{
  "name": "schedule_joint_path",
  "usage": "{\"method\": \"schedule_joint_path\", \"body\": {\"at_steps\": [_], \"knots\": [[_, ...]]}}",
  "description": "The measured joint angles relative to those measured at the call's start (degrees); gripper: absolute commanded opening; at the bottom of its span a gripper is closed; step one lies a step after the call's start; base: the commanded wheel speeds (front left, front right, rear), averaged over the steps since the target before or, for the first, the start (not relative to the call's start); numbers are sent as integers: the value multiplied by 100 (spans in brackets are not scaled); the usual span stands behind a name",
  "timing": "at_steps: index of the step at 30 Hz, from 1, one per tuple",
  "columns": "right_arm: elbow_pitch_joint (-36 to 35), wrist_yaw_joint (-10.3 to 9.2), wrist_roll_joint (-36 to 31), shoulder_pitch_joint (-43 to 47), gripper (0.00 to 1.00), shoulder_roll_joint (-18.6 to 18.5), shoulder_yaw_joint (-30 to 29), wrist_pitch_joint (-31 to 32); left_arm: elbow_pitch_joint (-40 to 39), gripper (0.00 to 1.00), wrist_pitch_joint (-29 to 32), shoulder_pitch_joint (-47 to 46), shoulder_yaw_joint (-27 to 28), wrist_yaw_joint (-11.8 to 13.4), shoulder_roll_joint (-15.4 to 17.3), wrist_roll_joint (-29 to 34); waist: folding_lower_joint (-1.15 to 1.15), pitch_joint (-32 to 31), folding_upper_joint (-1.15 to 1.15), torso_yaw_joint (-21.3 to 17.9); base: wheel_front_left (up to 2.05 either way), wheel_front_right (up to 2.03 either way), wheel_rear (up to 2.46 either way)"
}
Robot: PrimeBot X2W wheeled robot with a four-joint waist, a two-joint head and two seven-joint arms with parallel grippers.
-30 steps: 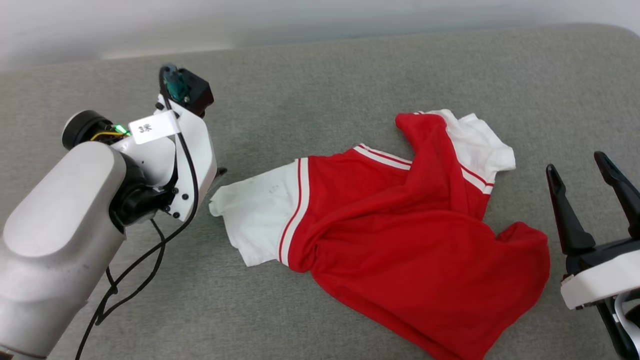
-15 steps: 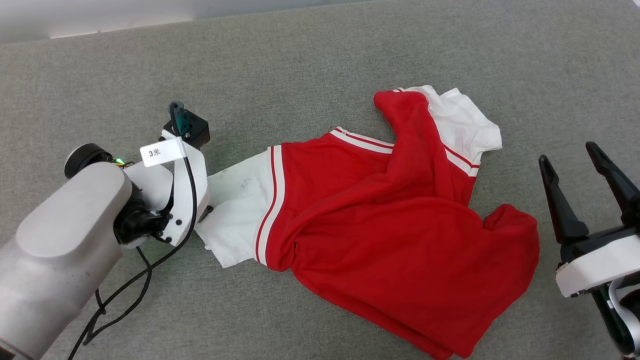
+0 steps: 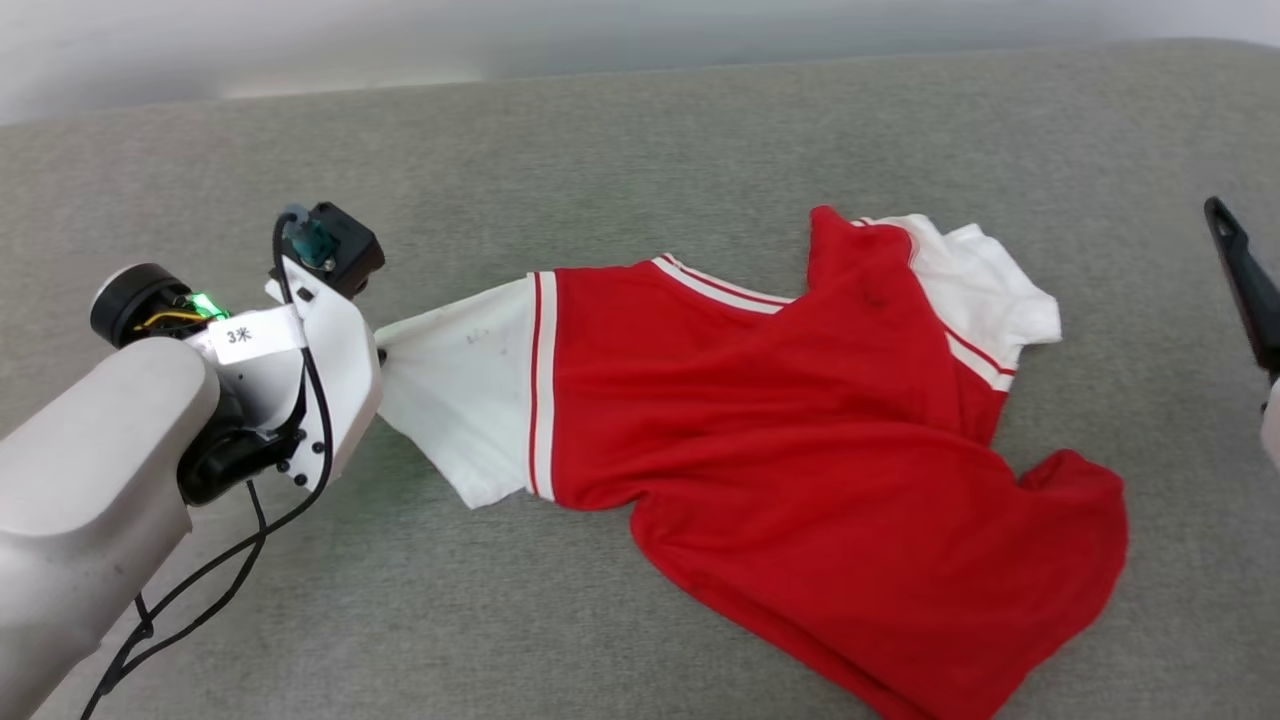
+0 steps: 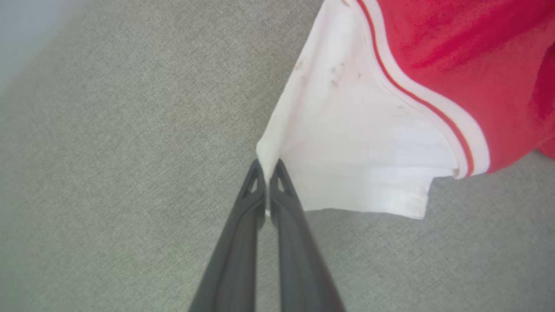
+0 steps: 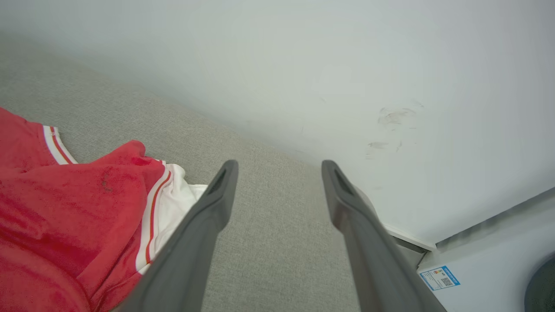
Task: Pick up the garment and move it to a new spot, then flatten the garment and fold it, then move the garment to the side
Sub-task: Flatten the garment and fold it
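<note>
garment (image 3: 800, 430) sleeve corner is pinched by left gripper (image 4: 266, 165), hem cut off; right gripper (image 5: 279, 167) spread, empty.

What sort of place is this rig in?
Likely an indoor test room: a grey fabric-covered surface against a bare scuffed white wall, and a QR-code label on a white panel.

Red white-sleeved garment (image 3: 800, 430) lies rumpled, partly spread.
</note>
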Motion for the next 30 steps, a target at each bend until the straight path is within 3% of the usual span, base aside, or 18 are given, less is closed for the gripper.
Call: {"method": "schedule_joint_path", "body": {"at_steps": [9, 16, 24, 30], "knots": [[575, 0, 1607, -1605, 100, -1373, 1478, 2687, -694, 0, -307, 46, 119, 135, 197, 73, 0, 186, 0, 523, 0, 0, 0], [1317, 0, 2402, -2743, 100, -1504, 2304, 4290, -1071, 0, -504, -99, 183, 241, 136, 248, 0, 616, 0, 811, 0, 0, 0], [2288, 0, 2399, -3173, 100, -1152, 2672, 4453, -1227, 0, -733, -354, 266, 294, 14, 402, 0, 1165, 0, 1087, 0, 0, 0], [2633, -16, 2473, -3140, 100, -1178, 3120, 4333, -1185, 0, -848, -372, 258, 294, -48, 453, 0, 1399, 0, 1201, 0, 0, 0]]}}
